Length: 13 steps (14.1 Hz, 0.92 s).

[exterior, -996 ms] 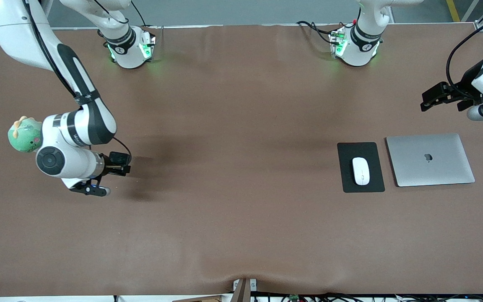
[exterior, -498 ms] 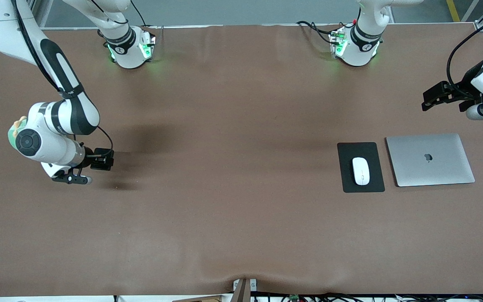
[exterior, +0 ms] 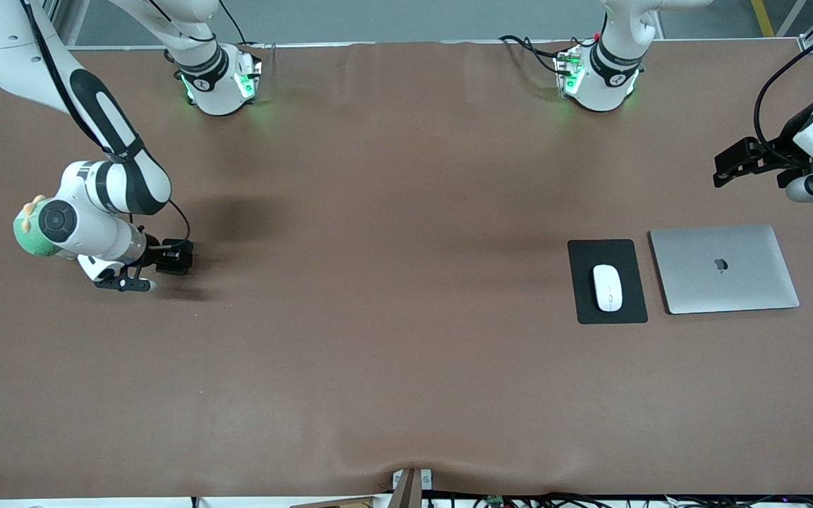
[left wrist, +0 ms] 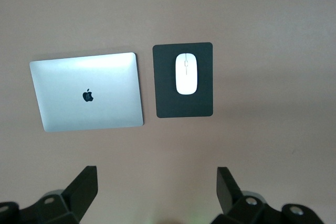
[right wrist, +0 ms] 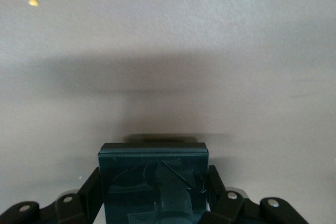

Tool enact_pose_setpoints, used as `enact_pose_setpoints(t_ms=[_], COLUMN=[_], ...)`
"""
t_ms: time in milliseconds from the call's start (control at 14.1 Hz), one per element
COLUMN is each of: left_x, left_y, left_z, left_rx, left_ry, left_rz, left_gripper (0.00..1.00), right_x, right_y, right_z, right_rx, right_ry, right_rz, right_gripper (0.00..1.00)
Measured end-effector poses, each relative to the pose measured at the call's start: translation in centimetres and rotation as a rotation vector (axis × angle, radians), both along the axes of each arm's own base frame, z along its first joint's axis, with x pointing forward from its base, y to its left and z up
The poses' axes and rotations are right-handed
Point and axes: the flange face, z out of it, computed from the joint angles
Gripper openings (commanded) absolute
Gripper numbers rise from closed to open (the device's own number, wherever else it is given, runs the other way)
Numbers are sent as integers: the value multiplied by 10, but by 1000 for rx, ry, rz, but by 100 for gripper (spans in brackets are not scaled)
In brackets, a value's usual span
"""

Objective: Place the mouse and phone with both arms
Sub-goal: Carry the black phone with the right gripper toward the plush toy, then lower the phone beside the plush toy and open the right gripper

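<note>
The white mouse [exterior: 607, 287] lies on a black mouse pad [exterior: 607, 312] toward the left arm's end of the table; the left wrist view shows the mouse [left wrist: 185, 74] too. The phone [right wrist: 153, 174], a dark glossy slab, sits between the fingers of my right gripper [right wrist: 153, 187], which is shut on it. In the front view the right gripper [exterior: 170, 258] holds the phone [exterior: 181, 255] low over the bare table near the right arm's end. My left gripper [exterior: 727, 166] hangs open and empty high over the table at its own end; its fingers [left wrist: 84, 184] stand wide apart.
A closed silver laptop [exterior: 724, 268] lies beside the mouse pad, toward the left arm's end. A round green plush toy [exterior: 25, 236] shows beside the right arm's wrist. Brown cloth [exterior: 392, 317] covers the table.
My right arm has swung toward its own end of the table, carrying the phone with it. The left gripper, mouse and laptop have stayed about where they were.
</note>
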Motion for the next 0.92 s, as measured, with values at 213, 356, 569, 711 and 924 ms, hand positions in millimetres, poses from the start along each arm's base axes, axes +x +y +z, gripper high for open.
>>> enact_pose_setpoints(t_ms=[213, 356, 569, 711, 924], left_x=[0, 0, 0, 0, 0], left_y=[0, 0, 0, 0, -1], left_z=[0, 0, 0, 0, 0], left_rx=[0, 0, 0, 0, 0], left_ry=[0, 0, 0, 0, 0], left_rz=[-1, -1, -1, -1, -1], left_gripper=[100, 100, 100, 100, 100], right_x=[-8, -10, -11, -11, 1], right_y=[0, 0, -7, -9, -9], right_z=[-6, -8, -8, -8, 4], right_rx=[3, 7, 8, 9, 7], right_ry=[5, 7, 8, 7, 3], right_rz=[7, 32, 40, 43, 53], right_gripper=[0, 7, 100, 100, 100])
